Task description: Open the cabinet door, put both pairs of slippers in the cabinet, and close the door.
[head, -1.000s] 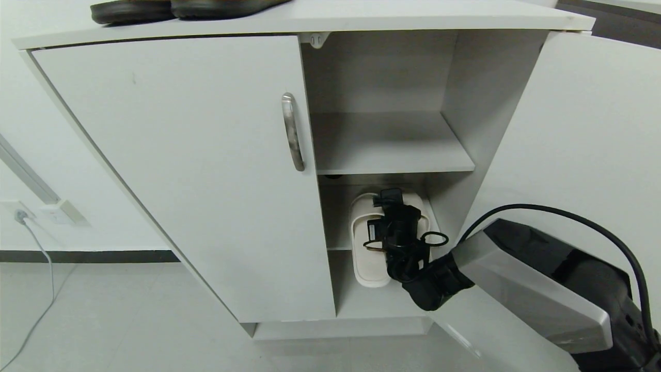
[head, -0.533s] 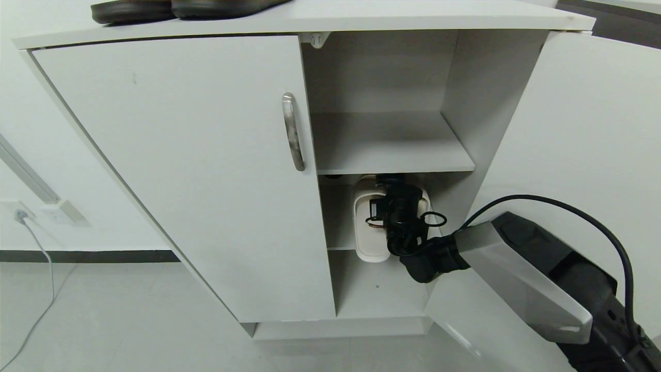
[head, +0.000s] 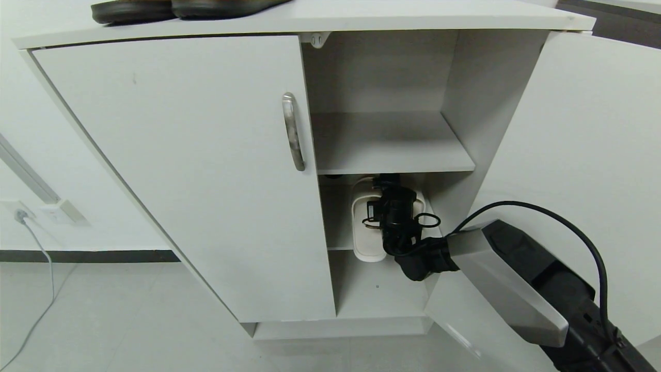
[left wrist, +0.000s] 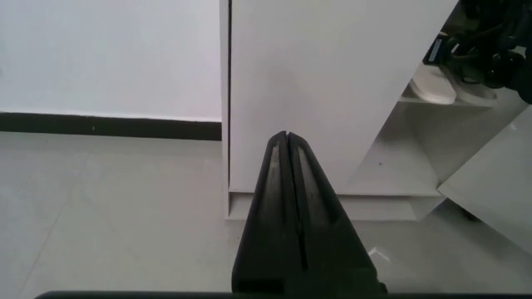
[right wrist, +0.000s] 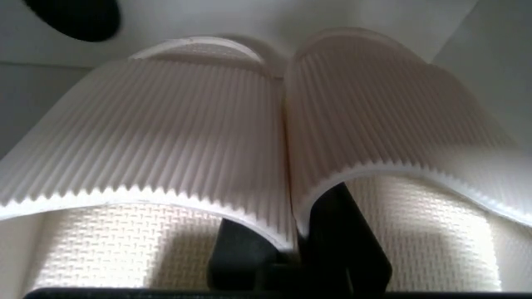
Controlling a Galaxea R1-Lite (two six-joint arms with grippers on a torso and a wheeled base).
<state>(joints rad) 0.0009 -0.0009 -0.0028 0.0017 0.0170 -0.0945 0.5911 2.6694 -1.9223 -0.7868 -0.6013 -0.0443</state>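
Right hand sits inside the cabinet, just under the upper shelf. It is pinching the white slippers where the pair meets, with one finger tucked under each ribbed strap so the two inner edges are squeezed together. The pair lies toes inward on the lower shelf, heels poking a little past its front edge. I cannot tell whether their weight is fully down yet.

Left hand is pressed together with nothing in it. It is held low over the floor, near the closed left door.

By my reckoning the task is about half done. The right door is swung wide open, and the first pair is in place or nearly so. What is left is to let go of the white pair and back out. Then I have to fetch the dark slippers, which are on the cabinet top at the far left, stow them inside and shut the door.

I can make out no writing or brand on the slippers or the cabinet. A small pale sticker on the right hand is too small to read.
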